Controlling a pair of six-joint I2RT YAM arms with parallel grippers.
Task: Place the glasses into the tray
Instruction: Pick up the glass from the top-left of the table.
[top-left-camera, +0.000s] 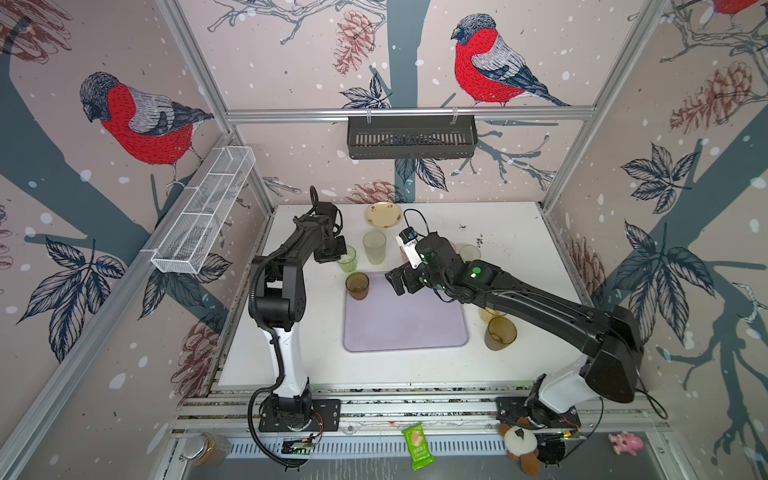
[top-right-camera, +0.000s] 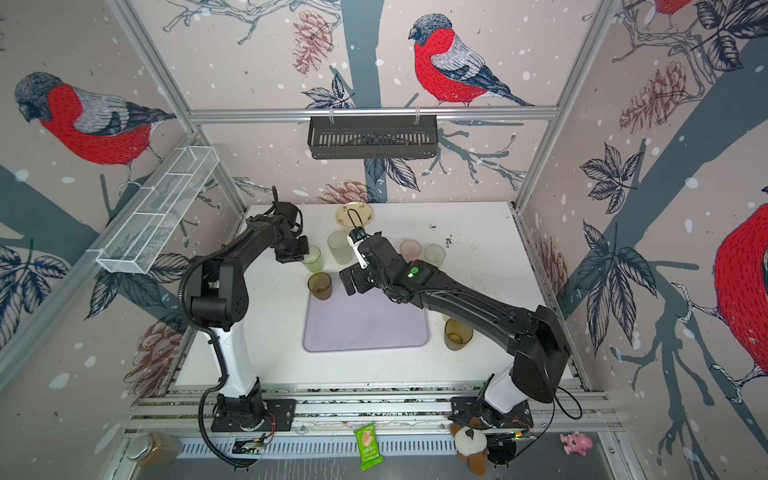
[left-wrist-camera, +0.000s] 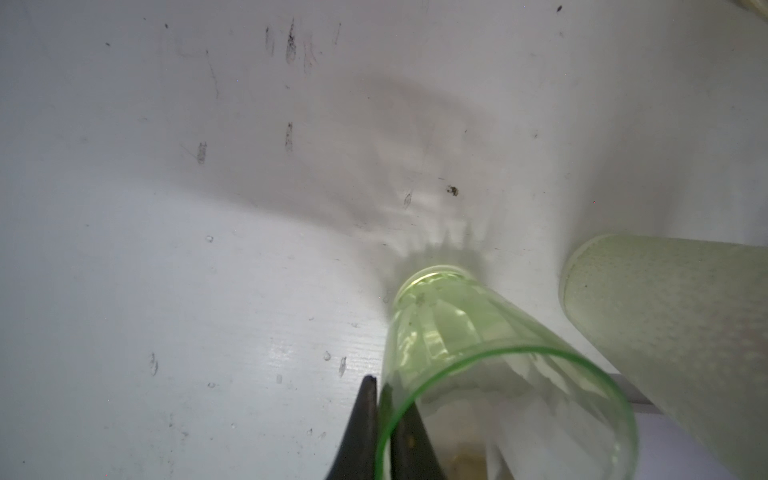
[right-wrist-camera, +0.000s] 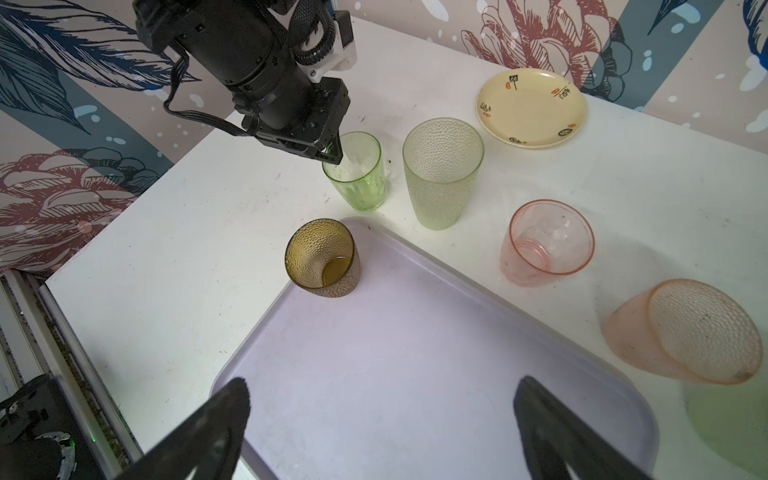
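Precariously pinched rim

Over the tray (right-wrist-camera: 415, 353), the right gripper (right-wrist-camera: 382, 395) hangs spread, empty. Just beyond the tray, the left gripper (right-wrist-camera: 332, 157) pinches the green glass (right-wrist-camera: 359, 178) by one wall; lifted, it may swing into the frosted glass (right-wrist-camera: 441, 174) beside.

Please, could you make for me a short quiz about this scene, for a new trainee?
1. True or false: the right hand is shut on a glass.
2. Which glass does the left hand pinch by its rim? A: brown; B: small clear green glass; C: pink.
3. Fill in: beyond the frosted green glass lies a yellow ____.
Key: 1 false, it is open and empty; 2 B; 3 plate.
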